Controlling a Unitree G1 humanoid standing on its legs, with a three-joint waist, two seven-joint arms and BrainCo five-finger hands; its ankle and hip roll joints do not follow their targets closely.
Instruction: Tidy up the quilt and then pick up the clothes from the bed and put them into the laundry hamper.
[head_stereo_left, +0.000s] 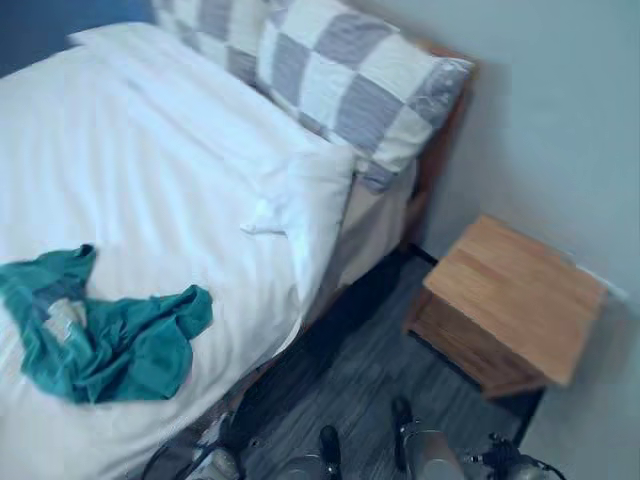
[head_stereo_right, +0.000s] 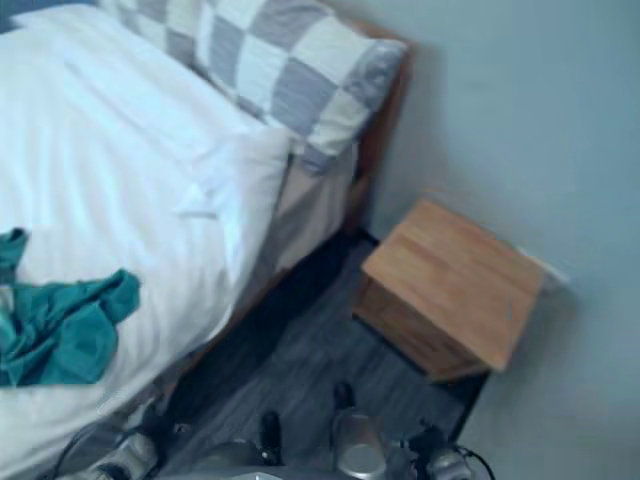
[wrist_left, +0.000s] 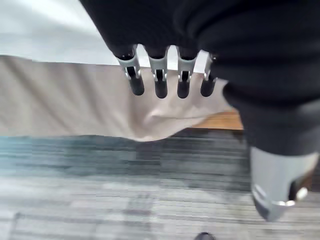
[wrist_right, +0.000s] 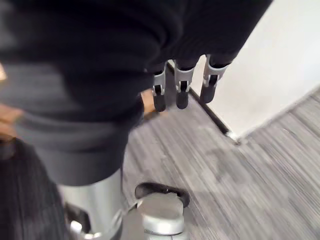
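A crumpled teal garment (head_stereo_left: 105, 335) lies on the near left of the smooth white quilt (head_stereo_left: 130, 170). Farther right sit checked grey-and-white pillows (head_stereo_left: 330, 75), then a boxy wooden nightstand (head_stereo_left: 510, 300). Left hand (wrist_left: 160, 75) and right hand (wrist_right: 182, 82) hang relaxed, empty.

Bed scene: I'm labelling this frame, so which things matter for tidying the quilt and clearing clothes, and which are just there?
Job:
white quilt
teal garment lying on it

Just there:
checked pillow
wooden bedside table
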